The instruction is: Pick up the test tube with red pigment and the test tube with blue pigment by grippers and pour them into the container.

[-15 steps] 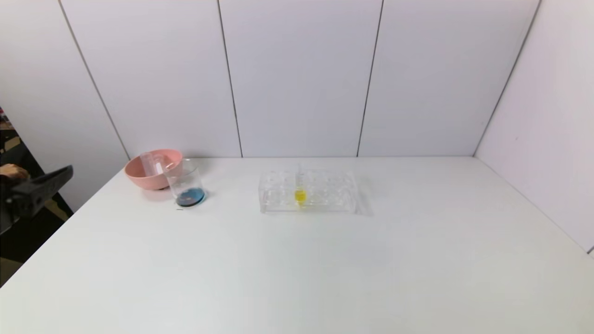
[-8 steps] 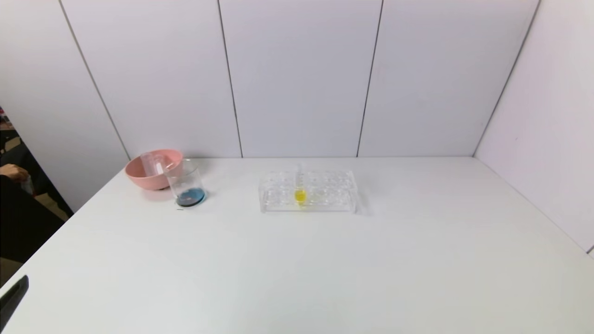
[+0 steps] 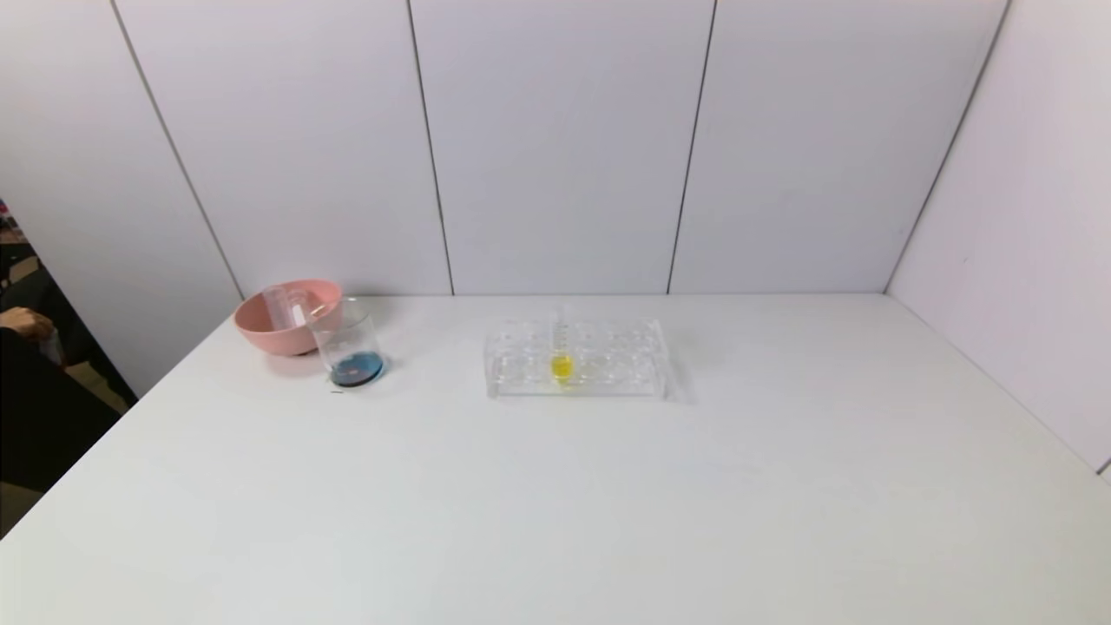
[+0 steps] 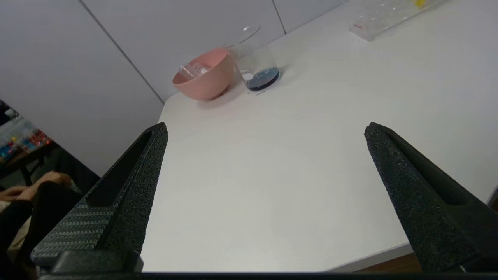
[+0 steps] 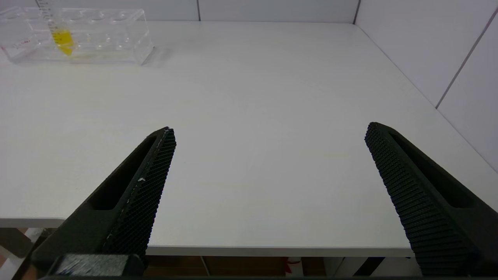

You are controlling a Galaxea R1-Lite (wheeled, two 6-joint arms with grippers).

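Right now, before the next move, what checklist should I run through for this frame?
1. Left gripper fingers open, holding nothing: ok.
2. Right gripper fingers open, holding nothing: ok.
3. Container upright beside the pink bowl, dark blue liquid at its bottom: ok.
4. Clear tubes lie in the pink bowl; fully emptied: cannot tell.
5. Rack holds only the yellow tube, upright: ok.

A bowl sat near the desk's far left corner, a beaker touching its right front side. A tube rack stood near the middle of the far edge, one tube upright in it.
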